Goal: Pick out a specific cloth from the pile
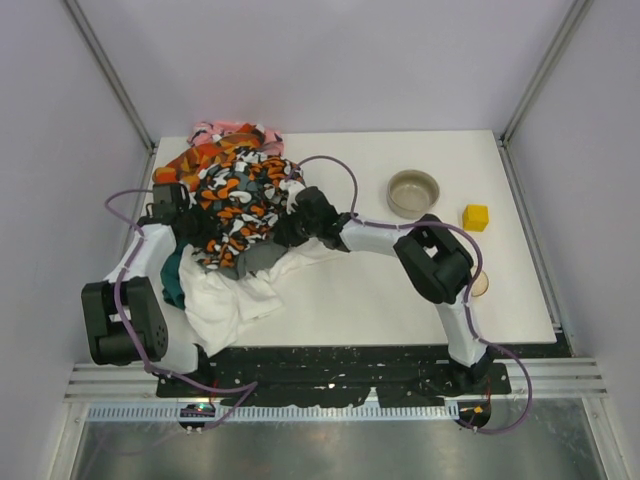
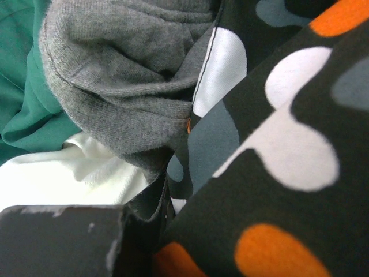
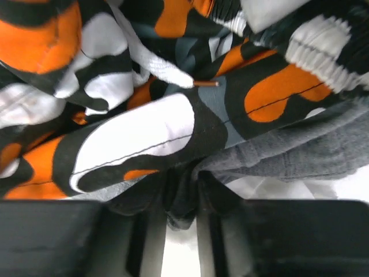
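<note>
Where the pile (image 1: 225, 165) spills toward the near-left of the table (image 1: 400, 290), the cloth (image 1: 262, 256) shows as plain grey knit: no print, soft, rumpled, w/ a rolled edge seen close up in the left wrist view. Most of it lies under the blotched cloth (image 1: 240, 200). It rests on the white cloth (image 1: 235, 300), w/ the teal piece (image 1: 172, 275) near on the L.

Visible part: a band w/ long axis approx. L–R across the table, R end tilted slightly toward the far side. The rest is covered, so the lie of the whole piece can't be told.

L gripper (image 1: 188, 215): jaws pressed together, tips buried at the pile's L side among grey & blotched folds. Can't tell what they nip, if anything.

R gripper (image 3: 181, 222): jaws nearly together, pinching a dark fold (image 3: 181, 199) where print meets grey. Which cloth it belongs to is unclear.
</note>
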Motion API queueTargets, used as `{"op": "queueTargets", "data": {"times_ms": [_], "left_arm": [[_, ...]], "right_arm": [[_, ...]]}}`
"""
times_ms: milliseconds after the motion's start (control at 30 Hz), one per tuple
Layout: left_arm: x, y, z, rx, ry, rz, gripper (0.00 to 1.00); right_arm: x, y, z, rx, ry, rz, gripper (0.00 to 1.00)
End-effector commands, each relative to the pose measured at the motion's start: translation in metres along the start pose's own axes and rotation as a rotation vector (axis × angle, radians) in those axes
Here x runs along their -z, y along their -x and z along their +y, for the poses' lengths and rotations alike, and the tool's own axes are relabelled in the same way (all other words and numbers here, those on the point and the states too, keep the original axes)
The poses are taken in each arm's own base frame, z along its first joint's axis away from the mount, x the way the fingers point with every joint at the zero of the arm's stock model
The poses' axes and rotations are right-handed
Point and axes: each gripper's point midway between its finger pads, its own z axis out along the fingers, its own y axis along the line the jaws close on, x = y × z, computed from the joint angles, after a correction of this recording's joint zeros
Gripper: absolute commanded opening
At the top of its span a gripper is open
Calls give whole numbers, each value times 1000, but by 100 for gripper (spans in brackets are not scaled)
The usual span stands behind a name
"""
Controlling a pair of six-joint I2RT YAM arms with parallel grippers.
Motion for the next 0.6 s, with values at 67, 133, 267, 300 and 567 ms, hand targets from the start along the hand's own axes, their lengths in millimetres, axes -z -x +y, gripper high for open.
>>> {"op": "queueTargets", "data": {"times_ms": [67,133,267,300,567], "left_arm": [[-8,9,6,36,8,-32,12],[-10,8,10,37,20,-29,12],[-15,-2,19,45,45,-11,12],[-17,-4,21,46,51,-6,11],[-25,-24,42,60,110,34,12]], "right_arm": [[38,74,33,146,8,-151,17],[76,105,42,226,-59,-214,16],[147,153,43,339,-237,-324,5],[160,162,47,371,-241,-344,6],[325,277,111,513,-251,-680,6]]}}
